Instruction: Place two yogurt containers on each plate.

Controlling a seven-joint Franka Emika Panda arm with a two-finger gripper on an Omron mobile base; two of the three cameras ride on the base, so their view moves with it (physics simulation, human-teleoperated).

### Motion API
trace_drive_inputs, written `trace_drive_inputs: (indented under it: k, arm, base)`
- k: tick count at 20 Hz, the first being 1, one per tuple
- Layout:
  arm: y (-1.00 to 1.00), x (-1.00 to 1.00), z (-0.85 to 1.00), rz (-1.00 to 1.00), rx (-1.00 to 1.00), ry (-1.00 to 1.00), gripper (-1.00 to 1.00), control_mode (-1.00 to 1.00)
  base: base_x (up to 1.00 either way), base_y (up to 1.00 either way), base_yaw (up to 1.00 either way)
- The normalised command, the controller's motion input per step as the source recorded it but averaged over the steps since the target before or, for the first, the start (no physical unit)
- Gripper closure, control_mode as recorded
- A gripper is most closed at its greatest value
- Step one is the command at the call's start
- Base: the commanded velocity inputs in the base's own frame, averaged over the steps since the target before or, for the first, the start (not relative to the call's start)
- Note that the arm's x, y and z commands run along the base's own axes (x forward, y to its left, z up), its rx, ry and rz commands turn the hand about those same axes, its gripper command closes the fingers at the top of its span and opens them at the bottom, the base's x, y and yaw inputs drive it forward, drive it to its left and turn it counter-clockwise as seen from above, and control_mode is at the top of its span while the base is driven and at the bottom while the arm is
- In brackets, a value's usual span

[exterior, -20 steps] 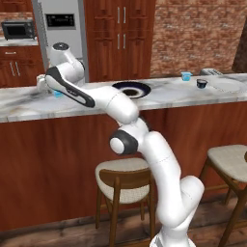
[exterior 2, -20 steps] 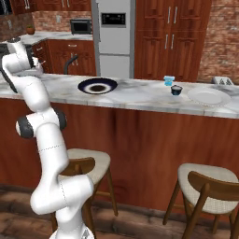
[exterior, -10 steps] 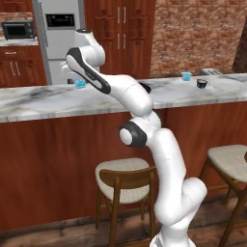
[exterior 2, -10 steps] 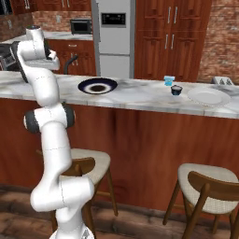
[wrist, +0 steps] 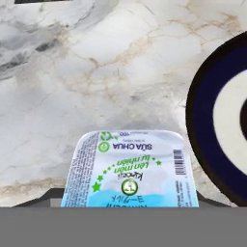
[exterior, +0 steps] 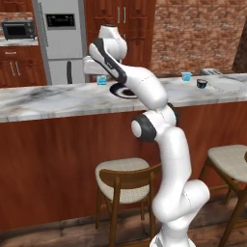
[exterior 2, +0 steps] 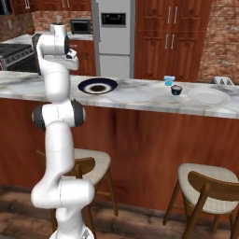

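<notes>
Yogurt container (wrist: 130, 169) beside dark plate (wrist: 222, 120) rim

Dark plate (wrist: 219, 120) cut off rightward

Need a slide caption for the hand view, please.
Gripper holding a light-blue, foil-lidded yogurt container above the grey-veined marble counter, beside the round dark navy plate.

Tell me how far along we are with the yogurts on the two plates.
Done: nothing yet. The dark plate and the pale plate both look bare. In hand: the gripper holds one yogurt cup above the counter, just beside the dark plate. Left: set it down there, then fetch the other. One more cup stands by a small black cup; I can't spot any further ones.
</notes>
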Motion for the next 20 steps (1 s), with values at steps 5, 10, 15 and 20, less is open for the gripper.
trace_drive_inputs:
  k: [5,10,15,20]
  arm:
    - [-0.78,0.24,-0.03,0.0,0.08,0.0,1.0,-1.0]
    - [-0.59,0.03,-0.47,0.0,0.0,-0.07,1.0,-1.0]
    - [-0.1,-0.02,-0.36,0.0,0.0,-0.25,1.0,-1.0]
    - [0.0,0.08,-0.21,0.0,0.0,-0.14,1.0,-1.0]
  base:
    - [0.0,0.0,0.0]
    - [0.0,0.0,0.0]
    - [0.0,0.0,0.0]
    - [0.0,0.0,0.0]
